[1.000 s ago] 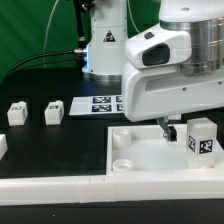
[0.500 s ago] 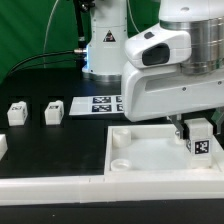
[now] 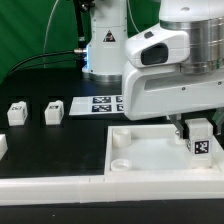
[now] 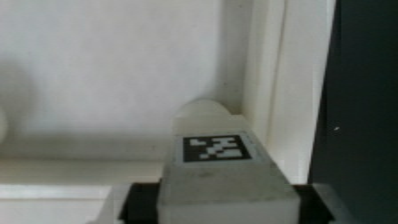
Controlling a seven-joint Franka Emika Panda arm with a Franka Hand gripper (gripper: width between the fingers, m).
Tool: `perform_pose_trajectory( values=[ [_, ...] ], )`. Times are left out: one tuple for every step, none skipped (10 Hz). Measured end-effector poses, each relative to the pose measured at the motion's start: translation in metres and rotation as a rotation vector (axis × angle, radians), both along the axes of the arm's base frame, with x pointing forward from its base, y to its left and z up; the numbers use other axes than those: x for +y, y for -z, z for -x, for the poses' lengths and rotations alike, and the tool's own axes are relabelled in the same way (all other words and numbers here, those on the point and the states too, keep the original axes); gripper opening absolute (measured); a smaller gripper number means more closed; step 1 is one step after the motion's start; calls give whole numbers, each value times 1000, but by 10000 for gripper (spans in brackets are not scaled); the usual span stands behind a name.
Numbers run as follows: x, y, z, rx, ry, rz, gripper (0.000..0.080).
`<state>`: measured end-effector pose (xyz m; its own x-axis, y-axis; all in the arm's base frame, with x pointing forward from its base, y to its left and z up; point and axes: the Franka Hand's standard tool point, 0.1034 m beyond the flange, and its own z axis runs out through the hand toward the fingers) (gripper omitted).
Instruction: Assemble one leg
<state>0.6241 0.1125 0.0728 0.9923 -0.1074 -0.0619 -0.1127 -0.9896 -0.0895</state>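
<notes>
Since a second ago the gripper [image 3: 197, 127] has closed in on the leg [image 3: 201, 139]. Two spare legs [image 3: 35, 112] wait at the exterior view's left. At the right, over the white tray piece [image 3: 150, 160], fingers clamp the leg's flat sides; it looks light, rigid, slick plastic.

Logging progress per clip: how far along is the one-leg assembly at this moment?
Done: one leg is gripped, the gripper shut on it over the large white tray piece. In hand: holding it at the tray's corner by the exterior view's right. Left: seating it; whether it sits in a socket cannot be told. Two other legs wait on the table.
</notes>
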Motion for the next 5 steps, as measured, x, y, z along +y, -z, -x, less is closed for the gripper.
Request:
perform_pose_trajectory(
  values=[
    [0,0,0,10,105,5,291],
    [1,0,0,20,208,11,291],
    [-2,1,1,27,277,23,292],
    [-5,1,1,31,321,29,294],
    [-6,1,1,39,425,43,295]
  ],
)
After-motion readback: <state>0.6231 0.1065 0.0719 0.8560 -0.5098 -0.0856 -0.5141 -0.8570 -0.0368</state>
